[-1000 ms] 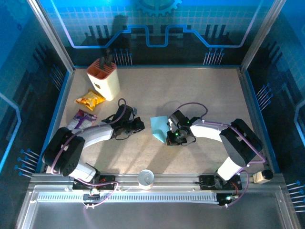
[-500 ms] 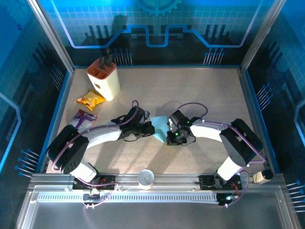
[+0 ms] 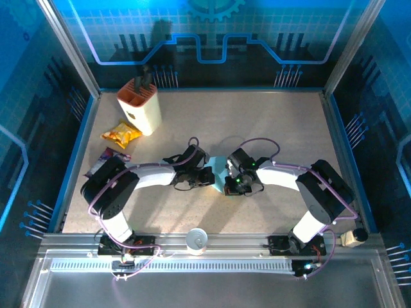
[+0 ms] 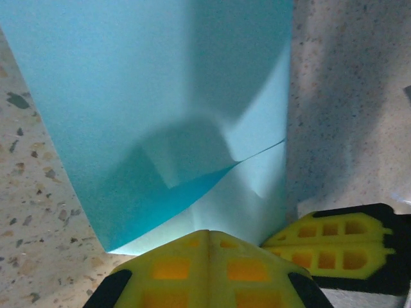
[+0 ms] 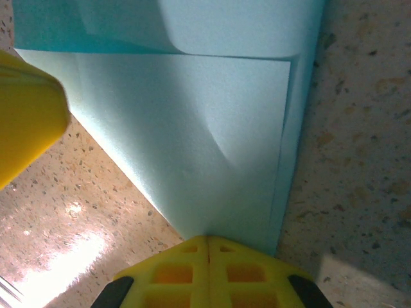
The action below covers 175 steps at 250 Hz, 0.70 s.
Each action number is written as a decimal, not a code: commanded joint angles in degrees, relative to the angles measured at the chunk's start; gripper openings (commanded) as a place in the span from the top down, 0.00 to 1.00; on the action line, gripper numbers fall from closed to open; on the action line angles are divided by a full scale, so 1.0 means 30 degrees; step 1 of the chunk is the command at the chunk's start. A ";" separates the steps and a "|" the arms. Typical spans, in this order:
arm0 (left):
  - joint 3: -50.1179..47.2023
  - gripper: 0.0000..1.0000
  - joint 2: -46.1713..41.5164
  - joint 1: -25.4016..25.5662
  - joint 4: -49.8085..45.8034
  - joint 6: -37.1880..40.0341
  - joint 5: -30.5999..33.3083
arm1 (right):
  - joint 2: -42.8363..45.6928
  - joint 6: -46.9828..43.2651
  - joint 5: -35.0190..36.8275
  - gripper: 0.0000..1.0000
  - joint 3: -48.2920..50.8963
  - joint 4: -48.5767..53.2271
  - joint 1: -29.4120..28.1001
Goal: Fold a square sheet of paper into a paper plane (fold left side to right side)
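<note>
Left tool [image 4: 209, 242] is shut, empty, over the square sheet of paper [image 4: 148, 77]; right tool [image 5: 207, 245] pinches it — sheet part-folded.

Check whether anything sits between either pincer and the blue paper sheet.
Nothing visible does. The left pincer and right pincer both sit at the square sheet of paper, which runs right up to their fingers in each wrist view. The knife block and yellow snack packet lie far left.
</note>
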<state>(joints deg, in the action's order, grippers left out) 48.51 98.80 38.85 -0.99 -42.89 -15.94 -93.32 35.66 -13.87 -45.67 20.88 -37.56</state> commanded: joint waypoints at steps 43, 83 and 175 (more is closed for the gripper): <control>0.0441 1.00 0.0870 0.0117 0.0038 0.0558 0.0561 | -0.0705 0.0111 0.1109 1.00 0.0806 0.1535 -0.0172; 0.0412 1.00 0.1109 0.0116 -0.0061 0.0549 0.0891 | -0.0667 0.0052 0.1139 1.00 0.0697 0.1641 -0.0196; 0.0268 1.00 0.1244 0.0116 -0.1459 0.0909 0.1863 | 0.1133 -0.0030 -0.0256 1.00 -0.0062 0.1360 -0.0209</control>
<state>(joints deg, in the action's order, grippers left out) 49.04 101.06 39.18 -1.54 -41.71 -13.54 -92.75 35.59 -13.91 -45.76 21.34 -37.60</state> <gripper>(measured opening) 0.067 0.062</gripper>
